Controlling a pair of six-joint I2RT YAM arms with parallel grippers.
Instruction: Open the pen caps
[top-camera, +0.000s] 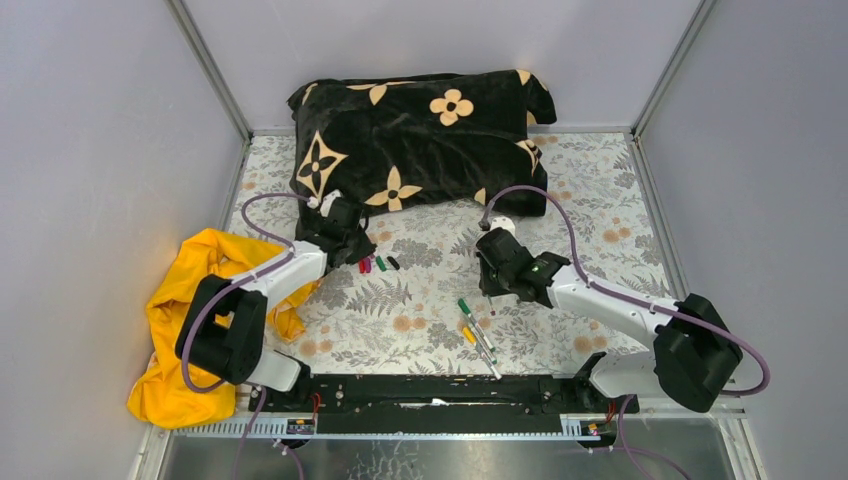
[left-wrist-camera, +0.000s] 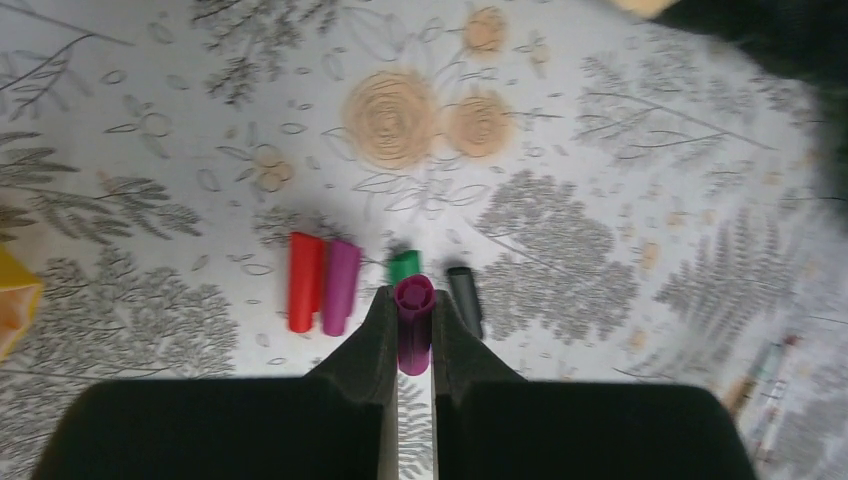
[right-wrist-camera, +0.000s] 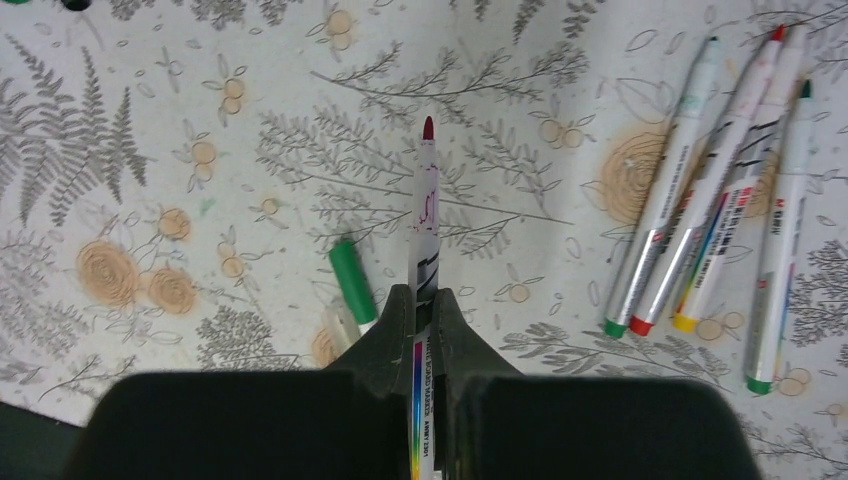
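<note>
Left fingers (left-wrist-camera: 372, 340) are closed tight on the magenta cap (left-wrist-camera: 414, 312), at frame centre above the loose caps (left-wrist-camera: 305, 280). Right fingers (right-wrist-camera: 395, 335) are clamped on the uncapped pen (right-wrist-camera: 427, 210). Recommend lowering the cap onto the desk (left-wrist-camera: 600, 150) beside that row before release, lest it roll.

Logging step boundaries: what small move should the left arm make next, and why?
Probably lower and release. The left gripper holds a magenta cap right by the loose caps, while the bare-tipped pen sits apart in the right gripper.
</note>
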